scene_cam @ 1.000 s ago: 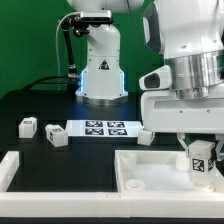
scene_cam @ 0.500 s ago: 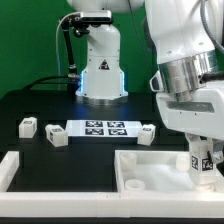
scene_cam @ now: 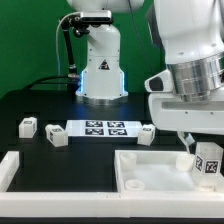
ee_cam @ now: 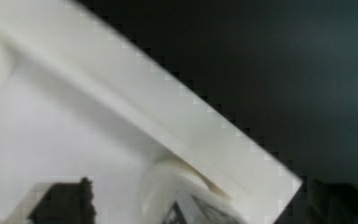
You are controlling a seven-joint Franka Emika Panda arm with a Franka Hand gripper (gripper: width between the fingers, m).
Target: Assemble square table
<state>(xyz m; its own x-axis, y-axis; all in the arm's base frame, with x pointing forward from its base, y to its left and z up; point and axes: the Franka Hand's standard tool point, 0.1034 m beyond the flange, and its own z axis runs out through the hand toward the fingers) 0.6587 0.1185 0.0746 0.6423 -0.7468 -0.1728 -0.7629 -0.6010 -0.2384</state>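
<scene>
The white square table top (scene_cam: 150, 172) lies at the front, rim up, with a round hole in its near corner. My gripper (scene_cam: 205, 158) hangs over its corner at the exterior view's right, opening around a white tagged leg (scene_cam: 209, 160) that stands tilted in the tray. In the wrist view the leg (ee_cam: 197, 190) shows between my dark fingers (ee_cam: 60, 203), beside the tray's rim (ee_cam: 140, 100). Three more tagged legs rest on the black table: two at the exterior view's left (scene_cam: 28, 126) (scene_cam: 57, 137), one beside the tray (scene_cam: 147, 133).
The marker board (scene_cam: 100, 127) lies at mid table. A long white L-shaped rail (scene_cam: 10, 170) lies at the front on the exterior view's left. The robot base (scene_cam: 100, 70) stands behind the board, with cables to its left.
My wrist has turned and shifted slightly to the exterior view's right. The leg's tag now sits tilted and lower in the tray corner. The other parts have not moved.
</scene>
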